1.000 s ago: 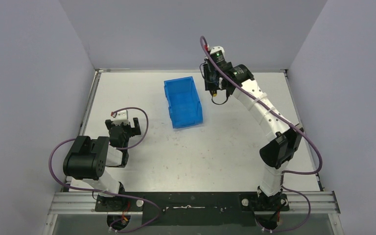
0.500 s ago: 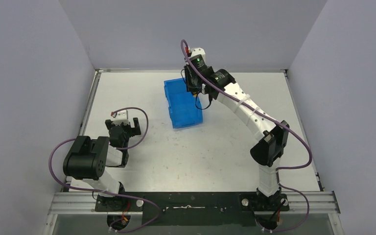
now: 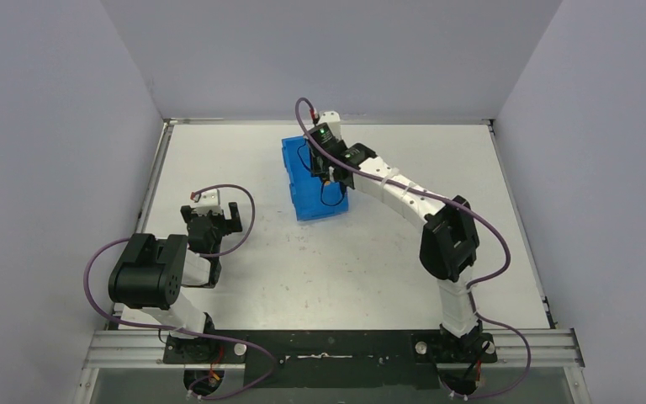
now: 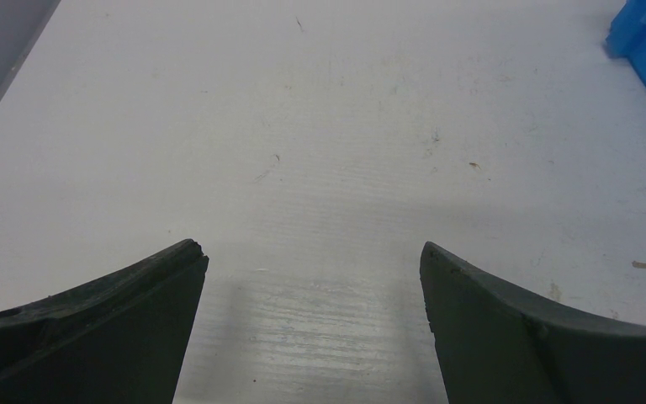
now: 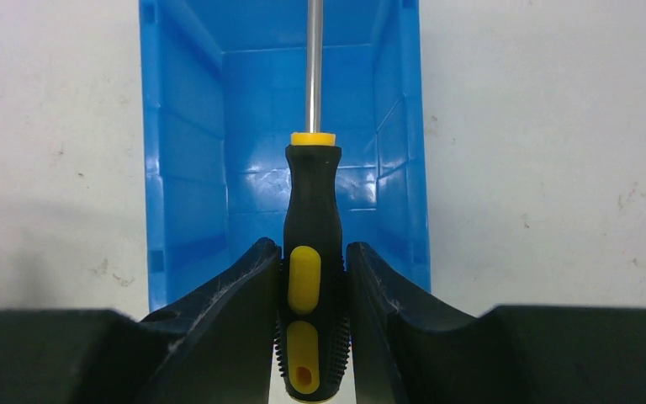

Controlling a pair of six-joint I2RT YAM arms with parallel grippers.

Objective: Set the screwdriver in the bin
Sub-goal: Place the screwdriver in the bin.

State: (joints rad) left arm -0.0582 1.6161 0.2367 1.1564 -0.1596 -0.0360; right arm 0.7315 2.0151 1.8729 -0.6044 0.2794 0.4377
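From the top camera, you see the bin [image 3: 314, 189] sitting toward the far edge of the desk [image 3: 370, 269], about halfway between the left and right edges. Your right gripper [image 3: 325, 172] hangs over the bin, so whatever it lets go should fall inside the blue walls. Your left gripper [image 3: 221, 220] sits low near the left edge, well apart from the bin and out of the way. In the left wrist camera, its two fingers [image 4: 118, 328] are spread wide with only bare desk between them, so it holds nothing. A blue corner of the bin peeks in at the top right. In the right wrist camera, the right gripper is squeezed tight on the screwdriver [image 5: 311, 194], low down on its black and yellow handle. The thin metal shaft points straight ahead, along the long way of the bin, with the open bin under it. I think it is lined up like that so the little tool fits between the side walls. The screwdriver is not lying in the bin yet; it is up in the gripper. Next you likely need to go a bit lower and open the fingers. Let go too high and it may bounce out.
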